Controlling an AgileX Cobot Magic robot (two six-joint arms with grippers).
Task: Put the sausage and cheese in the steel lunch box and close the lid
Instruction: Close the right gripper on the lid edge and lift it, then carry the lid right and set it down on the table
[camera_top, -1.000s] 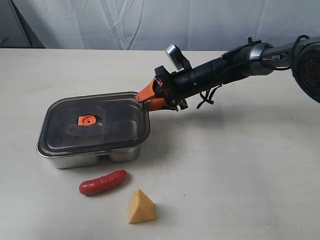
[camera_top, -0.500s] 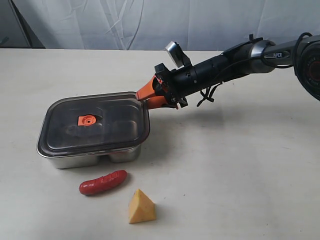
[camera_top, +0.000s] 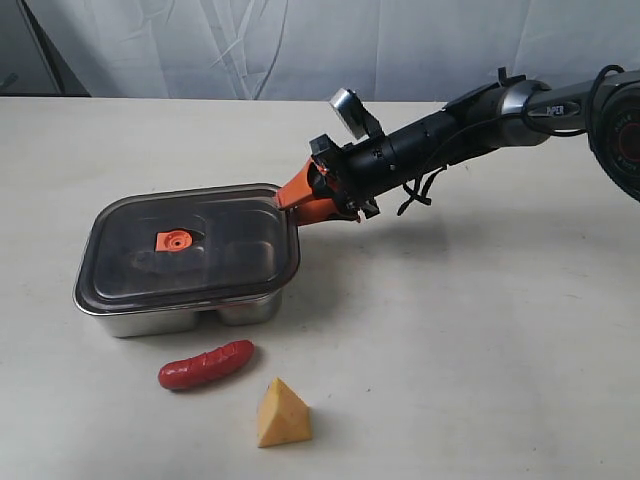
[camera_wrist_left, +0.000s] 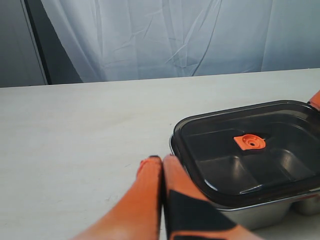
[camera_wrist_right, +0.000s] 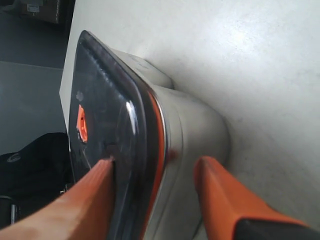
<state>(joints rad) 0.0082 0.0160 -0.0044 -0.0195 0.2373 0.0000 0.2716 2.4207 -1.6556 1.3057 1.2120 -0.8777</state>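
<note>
The steel lunch box (camera_top: 180, 318) stands left of centre with the dark translucent lid (camera_top: 225, 250) lying on it, its orange valve (camera_top: 172, 241) facing up. The red sausage (camera_top: 206, 364) and the yellow cheese wedge (camera_top: 282, 415) lie on the table in front of the box. My right gripper (camera_top: 297, 200) is open at the box's far right corner. In the right wrist view the gripper (camera_wrist_right: 156, 162) straddles that corner, one finger on the lid (camera_wrist_right: 105, 100) and the other apart from the steel wall (camera_wrist_right: 195, 120). My left gripper (camera_wrist_left: 160, 160) is shut and empty beside the box (camera_wrist_left: 260, 215).
A white curtain (camera_top: 300, 45) hangs behind the table's far edge. The right arm (camera_top: 450, 130) stretches in low from the right over the table. The left arm does not show in the exterior view.
The right gripper has shifted only slightly at the lid's far right corner. The box, lid, sausage and cheese have stayed where they were.
</note>
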